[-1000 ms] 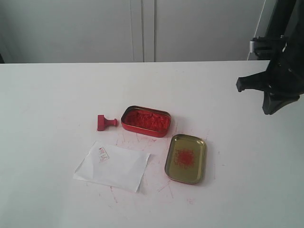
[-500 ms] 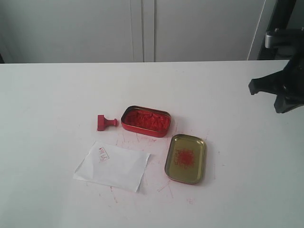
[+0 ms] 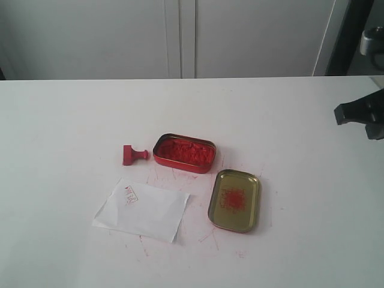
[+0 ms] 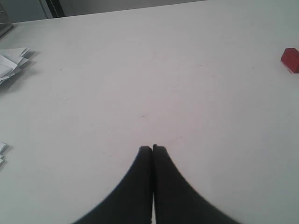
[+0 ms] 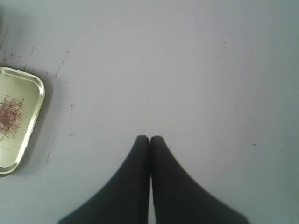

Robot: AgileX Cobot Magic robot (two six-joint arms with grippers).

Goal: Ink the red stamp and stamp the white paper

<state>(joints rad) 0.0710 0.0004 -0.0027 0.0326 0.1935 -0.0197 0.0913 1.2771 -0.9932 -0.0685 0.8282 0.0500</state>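
The red stamp (image 3: 133, 155) lies on its side left of centre, just above the white paper (image 3: 144, 210). The left hand (image 4: 153, 148) and the right hand (image 5: 150, 138) are each pressed together over the surface (image 4: 140, 70).

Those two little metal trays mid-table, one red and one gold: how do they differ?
The red ink tin has red walls and looks deeper; the gold lid is shallow. The tin is full of lumpy red paste; the lid holds only a red smear. The tin lies crosswise in the exterior view, the lid lengthwise. Both are rounded rectangles, similar in footprint, open side up.
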